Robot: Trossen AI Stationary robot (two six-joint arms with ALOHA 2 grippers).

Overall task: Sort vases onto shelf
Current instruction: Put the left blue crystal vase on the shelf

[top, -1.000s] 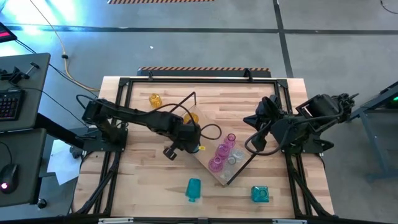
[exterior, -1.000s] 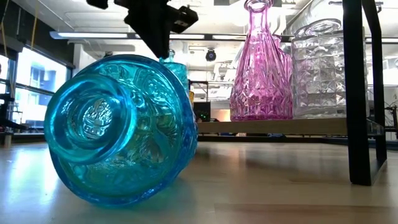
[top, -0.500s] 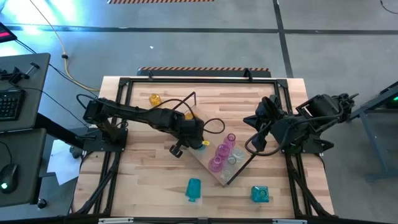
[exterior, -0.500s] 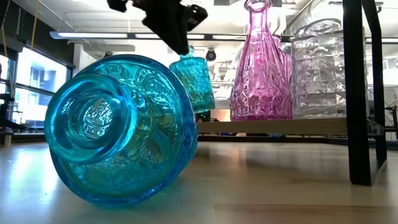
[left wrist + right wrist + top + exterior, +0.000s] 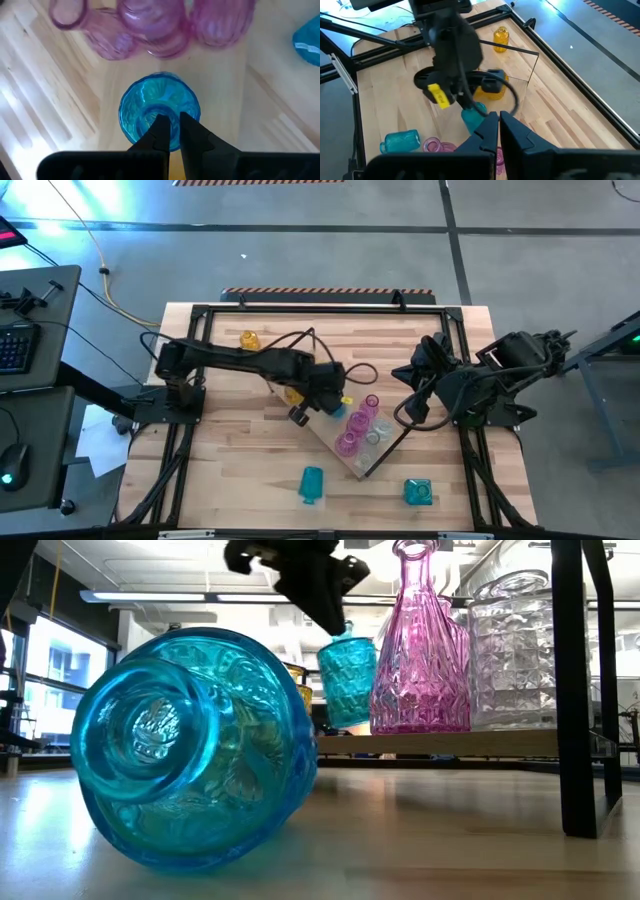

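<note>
My left gripper (image 5: 330, 402) is shut on a small teal vase (image 5: 347, 680) over the shelf (image 5: 338, 442), a light-wood board lying slantwise mid-table. The vase hangs beside three pink vases (image 5: 358, 422) and a clear one (image 5: 375, 436) that stand on the board. An amber vase (image 5: 248, 340) stands at the table's far left. One teal vase (image 5: 312, 483) lies on its side near the front edge, and another (image 5: 418, 492) stands at the front right. My right gripper (image 5: 498, 127) is shut on nothing and held high over the table's right side. My left gripper pinches the teal vase's rim (image 5: 165, 111) between its two fingers (image 5: 161, 129). The fingers come from above, slanting down toward the table's right. The vase hangs about upright below them, its base just above the shelf board (image 5: 450, 743).
In the low view the lying teal vase (image 5: 190, 745) fills the near left. A tall pink vase (image 5: 420, 640) and a clear one (image 5: 515, 650) stand on the board beside the black frame loop (image 5: 580, 690). A small amber vase stands on the shelf's far-left half.
My left gripper has carried the teal vase toward the table's right, along the shelf toward the pink vases. The vase, tilted half a second ago, now hangs about upright. The fingers have stayed shut on it.
</note>
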